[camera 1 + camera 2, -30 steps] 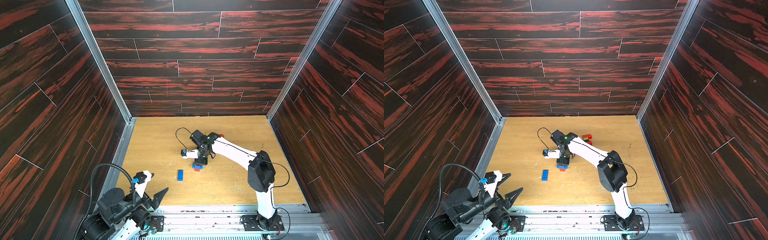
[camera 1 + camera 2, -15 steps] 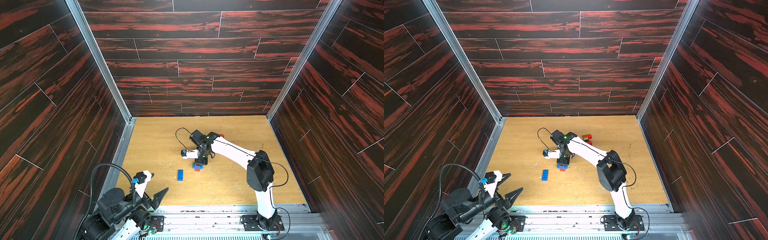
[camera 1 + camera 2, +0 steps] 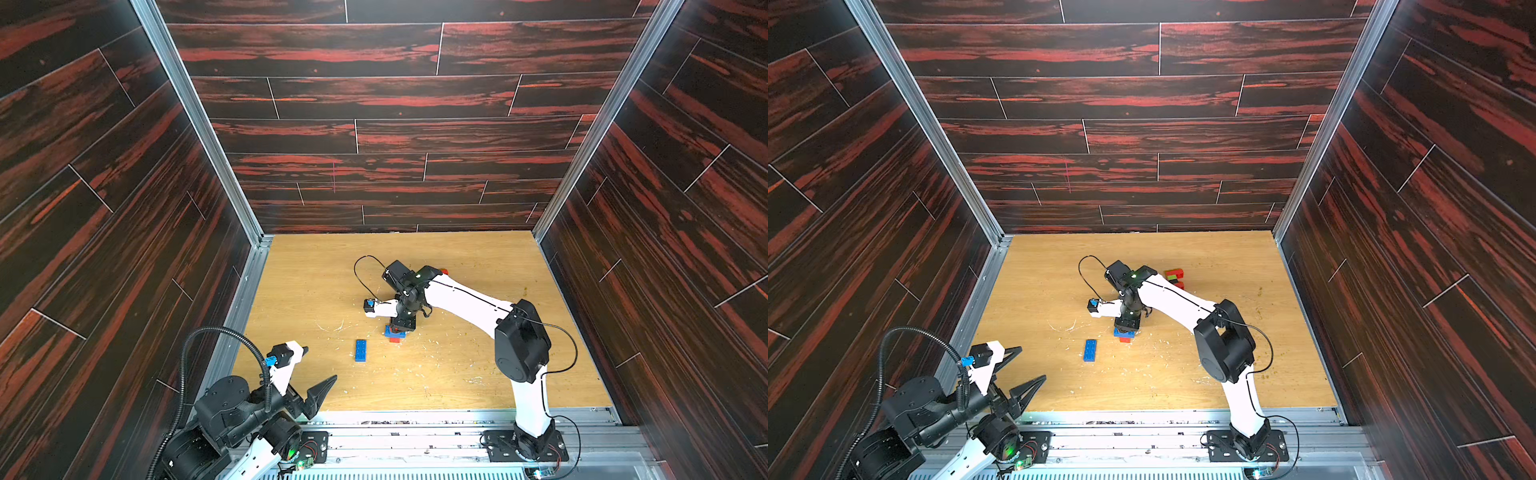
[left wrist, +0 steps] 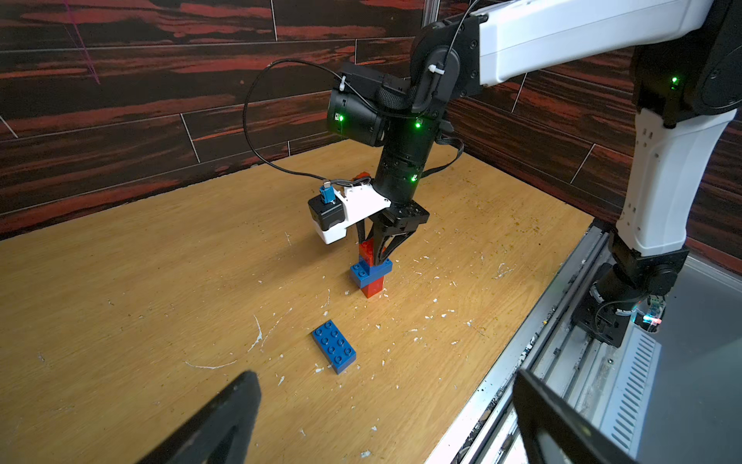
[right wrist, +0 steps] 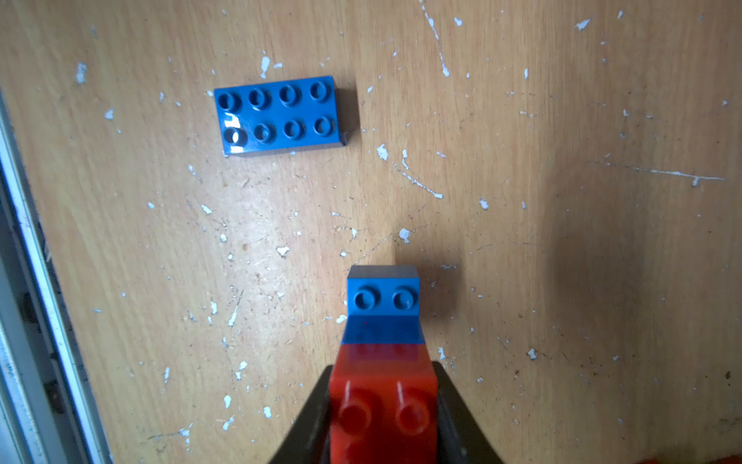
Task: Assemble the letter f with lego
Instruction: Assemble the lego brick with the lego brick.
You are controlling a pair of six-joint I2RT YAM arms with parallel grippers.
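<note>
Red brick (image 5: 383, 405) clenched in right claw (image 4: 376, 257) atop blue brick (image 5: 383, 299); left claw (image 3: 320, 364) gapes.

- Top red brick (image 5: 383, 405): glossy red.
- Blue middle brick (image 5: 383, 299): mid blue, directly under it.
- Bottom red brick (image 4: 373, 287): red.
- Loose oblong brick (image 4: 334, 346): blue, the same shade.
- Far bricks (image 3: 1173, 274): red, with a lime green patch.
- Tabletop (image 3: 457, 374): light tan wood grain, flecked and scratched white.
- Walls (image 3: 374, 95): near-black brown planks streaked red, with thin pale seams.
- Right arm (image 3: 461, 297): white links, black joints, small green lights.
- Left arm (image 3: 282, 370): white and black.
- Wrist-camera connector (image 4: 327, 195): bright blue.
- Front rail (image 3: 415, 419): silver-grey metal.
</note>
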